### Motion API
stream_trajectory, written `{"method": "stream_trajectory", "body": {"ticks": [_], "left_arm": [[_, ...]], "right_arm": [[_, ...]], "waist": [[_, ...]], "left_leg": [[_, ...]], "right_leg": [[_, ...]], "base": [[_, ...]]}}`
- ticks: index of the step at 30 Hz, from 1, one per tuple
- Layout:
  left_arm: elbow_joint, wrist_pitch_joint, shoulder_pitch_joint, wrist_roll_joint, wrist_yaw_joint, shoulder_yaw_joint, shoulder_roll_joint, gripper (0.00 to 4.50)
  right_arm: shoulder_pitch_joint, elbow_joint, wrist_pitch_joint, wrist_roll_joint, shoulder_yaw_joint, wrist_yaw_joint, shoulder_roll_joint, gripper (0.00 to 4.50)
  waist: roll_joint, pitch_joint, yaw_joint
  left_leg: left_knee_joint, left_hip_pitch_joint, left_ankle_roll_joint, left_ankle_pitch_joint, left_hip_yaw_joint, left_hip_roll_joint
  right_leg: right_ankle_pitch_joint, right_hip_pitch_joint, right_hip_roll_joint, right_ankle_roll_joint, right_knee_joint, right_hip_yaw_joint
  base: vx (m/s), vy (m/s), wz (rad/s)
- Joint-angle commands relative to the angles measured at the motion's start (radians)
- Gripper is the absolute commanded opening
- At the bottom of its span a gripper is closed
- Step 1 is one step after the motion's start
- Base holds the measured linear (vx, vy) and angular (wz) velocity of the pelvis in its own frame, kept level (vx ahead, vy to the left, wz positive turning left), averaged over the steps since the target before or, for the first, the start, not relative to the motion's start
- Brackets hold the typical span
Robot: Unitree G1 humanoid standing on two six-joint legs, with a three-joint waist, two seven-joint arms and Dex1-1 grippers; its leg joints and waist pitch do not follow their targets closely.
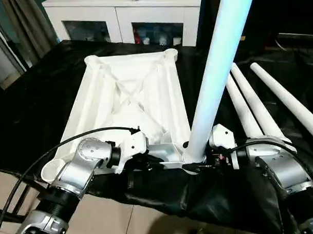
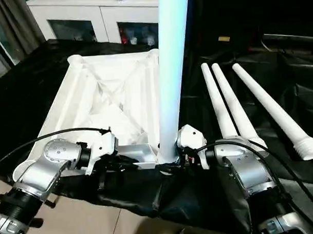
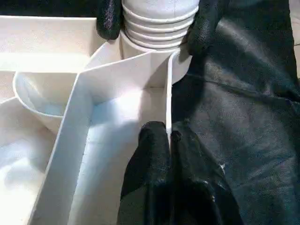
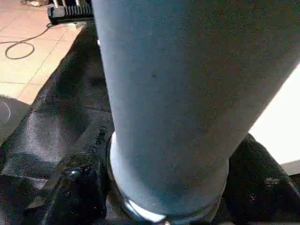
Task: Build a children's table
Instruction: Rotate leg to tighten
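While the left gripper [image 3: 168, 140] pinches the tabletop [image 1: 130, 92] rim, the right gripper [image 3: 152, 21] straddles the upright leg [image 1: 216, 68].

Head stereo overhead; wrist cameras close on upright leg [image 1: 216, 68].

One tabletop [image 1: 130, 97], four legs [image 2: 233, 106], one cabinet [image 1: 122, 18]

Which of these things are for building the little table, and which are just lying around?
For the table:
- white tabletop, upside down
- upright leg in the near corner socket, right gripper around its base
- three spare legs lying on the black cloth
- left gripper, pinching the tabletop's edge

Just lying about:
- white cabinet behind
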Motion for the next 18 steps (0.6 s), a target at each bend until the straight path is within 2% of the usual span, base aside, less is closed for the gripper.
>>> {"method": "stream_trajectory", "body": {"ticks": [1,5,8,9,11,12,13,14,16,18], "left_arm": [[-0.043,-0.027,-0.004,-0.056,-0.035,0.015,-0.006,0.00],[-0.042,-0.014,-0.003,-0.053,-0.016,0.014,-0.018,0.00],[-0.025,-0.003,-0.014,-0.030,0.057,0.019,-0.054,0.00],[-0.009,0.007,-0.025,-0.009,0.125,0.024,-0.086,0.00],[0.005,0.019,-0.034,0.009,0.191,0.029,-0.120,0.00],[0.010,0.021,-0.036,0.015,0.220,0.031,-0.138,0.00],[0.026,0.022,-0.041,0.033,0.289,0.031,-0.179,0.00],[0.026,0.022,-0.041,0.033,0.289,0.031,-0.180,0.00],[0.037,0.034,-0.048,0.059,0.372,0.026,-0.232,0.00],[0.049,0.040,-0.056,0.087,0.438,0.016,-0.274,0.00]], "right_arm": [[0.009,0.000,0.013,0.002,0.004,0.005,0.006,2.75],[0.023,-0.006,0.038,0.024,-0.009,-0.008,0.022,2.72],[0.028,-0.001,0.055,0.035,-0.024,-0.062,0.055,2.72],[0.021,0.021,0.053,0.022,-0.041,-0.144,0.093,2.72],[0.009,0.048,0.051,0.004,-0.060,-0.238,0.136,2.72],[0.002,0.064,0.060,-0.005,-0.069,-0.290,0.160,2.72],[-0.015,0.103,0.077,-0.028,-0.088,-0.410,0.213,2.72],[-0.015,0.103,0.077,-0.028,-0.088,-0.410,0.213,2.72],[-0.031,0.138,0.094,-0.050,-0.112,-0.545,0.281,2.72],[-0.043,0.161,0.110,-0.065,-0.134,-0.653,0.338,2.72]], "waist": [[-0.017,-0.070,0.001],[-0.015,-0.072,0.001],[-0.016,-0.072,0.001],[-0.018,-0.071,0.000],[-0.018,-0.068,-0.003],[-0.021,-0.066,-0.009],[-0.022,-0.066,-0.012],[-0.022,-0.065,-0.020],[-0.019,-0.062,-0.029],[-0.018,-0.061,-0.033]], "left_leg": [[-0.066,-0.003,0.121,-0.088,0.001,0.019],[-0.065,-0.004,0.122,-0.081,0.001,0.019],[-0.065,-0.003,0.119,-0.084,0.002,0.020],[-0.065,-0.004,0.115,-0.088,0.001,0.019],[-0.067,-0.002,0.097,-0.099,0.001,0.016],[-0.068,-0.007,0.085,-0.109,0.000,0.012],[-0.067,-0.005,0.075,-0.113,0.000,0.009],[-0.068,-0.006,0.068,-0.119,0.000,0.007],[-0.067,-0.005,0.071,-0.129,0.000,0.004],[-0.067,-0.004,0.070,-0.136,0.001,0.003]], "right_leg": [[-0.245,0.075,-0.061,-0.211,-0.064,0.039],[-0.223,0.077,-0.060,-0.219,-0.062,0.039],[-0.223,0.076,-0.060,-0.220,-0.062,0.039],[-0.235,0.076,-0.060,-0.216,-0.065,0.039],[-0.283,0.074,-0.061,-0.201,-0.071,0.038],[-0.320,0.078,-0.060,-0.184,-0.075,0.036],[-0.349,0.076,-0.060,-0.167,-0.079,0.036],[-0.374,0.074,-0.059,-0.158,-0.081,0.034],[-0.423,0.071,-0.057,-0.133,-0.090,0.034],[-0.450,0.067,-0.056,-0.124,-0.095,0.032]], "base": [[0.000,0.000,0.00],[0.000,0.000,0.00],[0.000,0.000,0.00],[0.000,0.000,0.00],[0.000,0.000,0.00],[0.000,0.000,0.00],[0.000,0.000,0.00],[0.000,0.000,0.00],[0.000,0.000,0.00],[0.000,0.000,0.00]]}}
